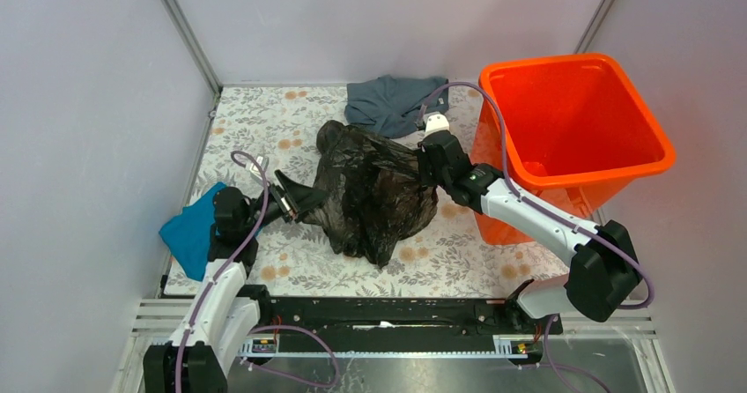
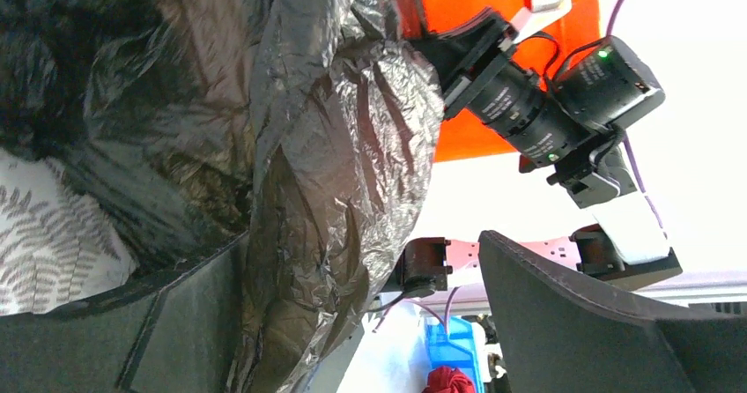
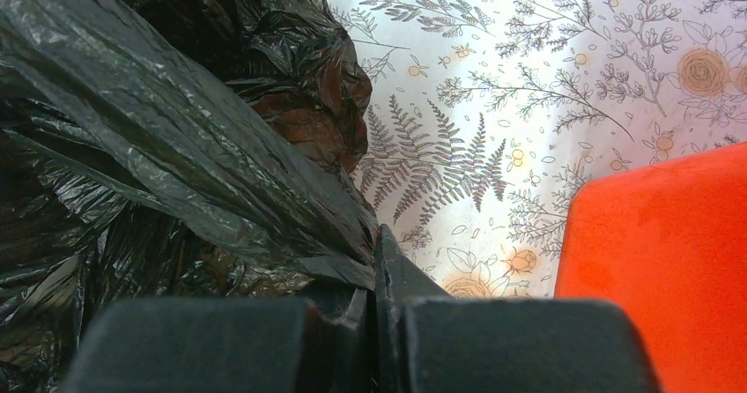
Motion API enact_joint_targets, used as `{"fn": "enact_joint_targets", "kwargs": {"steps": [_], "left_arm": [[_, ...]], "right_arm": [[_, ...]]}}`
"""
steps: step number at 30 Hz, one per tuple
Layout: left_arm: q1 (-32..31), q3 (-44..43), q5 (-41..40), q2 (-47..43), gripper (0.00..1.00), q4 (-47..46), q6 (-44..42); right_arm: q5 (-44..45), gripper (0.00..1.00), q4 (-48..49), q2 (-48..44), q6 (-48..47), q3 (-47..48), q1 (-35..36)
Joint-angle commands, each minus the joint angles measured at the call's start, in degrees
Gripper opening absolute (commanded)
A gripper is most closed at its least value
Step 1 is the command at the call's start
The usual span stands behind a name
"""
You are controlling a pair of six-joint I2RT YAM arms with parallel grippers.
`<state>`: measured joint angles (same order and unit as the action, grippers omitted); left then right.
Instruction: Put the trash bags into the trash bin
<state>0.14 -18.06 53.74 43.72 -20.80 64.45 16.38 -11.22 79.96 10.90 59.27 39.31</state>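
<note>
While the right gripper [image 1: 426, 162] jaws pinch the trash bag [image 1: 374, 195], the left gripper [image 1: 310, 204] jaws stand spread.

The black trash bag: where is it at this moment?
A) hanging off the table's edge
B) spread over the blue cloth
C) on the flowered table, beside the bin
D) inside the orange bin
C: the black trash bag lies crumpled on the table next to the orange bin, its edge pinched in the right claw.
</note>
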Motion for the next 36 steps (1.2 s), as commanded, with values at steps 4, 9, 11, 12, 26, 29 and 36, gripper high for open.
{"fn": "enact_joint_targets", "kwargs": {"steps": [4,9,11,12,26,29,36], "left_arm": [[-0.95,1.45,-2.86,-4.39,0.85,13.74,-2.63],[-1.11,-0.71,-4.66,-6.64,0.55,23.42,-5.37],[-1.12,-5.32,-9.61,-7.05,0.33,33.48,-10.46],[-1.11,-8.20,-13.92,-6.84,0.25,38.95,-14.55],[-4.84,-67.67,-48.70,29.19,0.00,48.78,-28.52],[-7.43,-88.47,-50.73,29.55,0.00,50.09,-34.42],[-8.23,-79.35,-51.61,12.73,0.00,31.57,-41.88]], "right_arm": [[-0.99,0.00,1.76,-1.83,-0.07,0.02,-0.51],[-1.80,0.00,1.06,-2.49,0.04,0.04,-0.54],[-3.03,0.00,0.63,-3.09,0.17,-0.03,-0.53],[-4.00,0.00,0.59,-3.39,0.39,-0.14,-0.47],[-3.29,0.00,-13.53,16.84,1.02,46.39,-0.89],[-7.02,0.00,-14.70,14.20,-2.02,61.32,-0.81],[-35.22,0.00,24.29,-9.33,-3.85,34.21,-0.81]]}}
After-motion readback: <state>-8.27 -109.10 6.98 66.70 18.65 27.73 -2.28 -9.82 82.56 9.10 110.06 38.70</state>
